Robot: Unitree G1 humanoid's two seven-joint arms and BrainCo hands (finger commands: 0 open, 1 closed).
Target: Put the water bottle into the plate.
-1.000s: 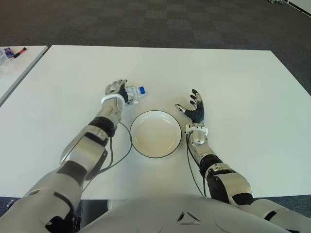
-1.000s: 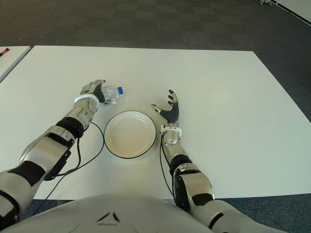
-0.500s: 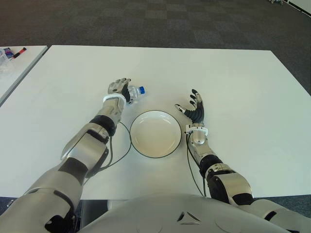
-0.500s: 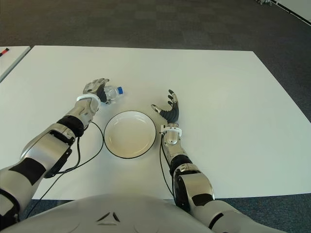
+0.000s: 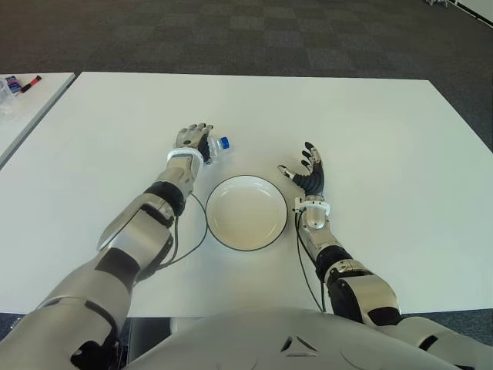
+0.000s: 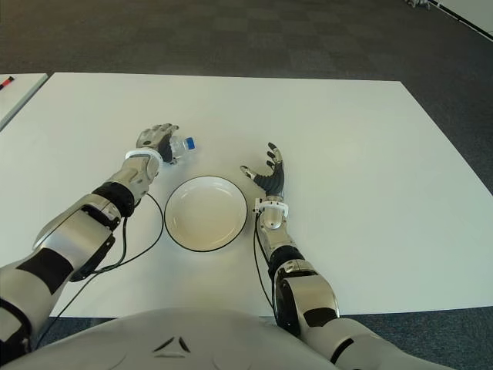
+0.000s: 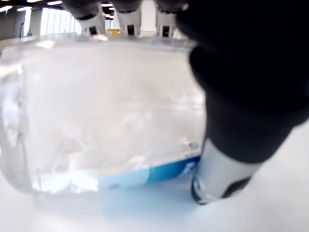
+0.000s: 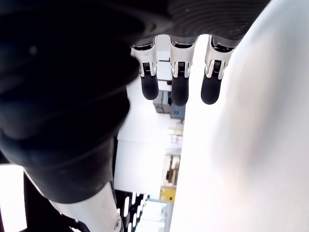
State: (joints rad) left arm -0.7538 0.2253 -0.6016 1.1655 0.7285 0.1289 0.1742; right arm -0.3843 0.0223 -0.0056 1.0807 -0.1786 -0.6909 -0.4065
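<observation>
The water bottle (image 5: 213,146) is lying just beyond the plate (image 5: 246,212), our left hand (image 5: 193,142) open around it, not yet gripping it, while our right hand (image 5: 310,171) is idling open beside the plate; the smooth, round bottle could slip out.

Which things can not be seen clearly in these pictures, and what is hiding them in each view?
- Eye views: most of the bottle is covered by the left hand; only the cap end shows.
- Left wrist view: the bottle is blurred and cut by the frame edge; its label cannot be read.
- Right wrist view: the right hand holds nothing, and the plate is out of view.
- Small things on the side table are cut off.
</observation>
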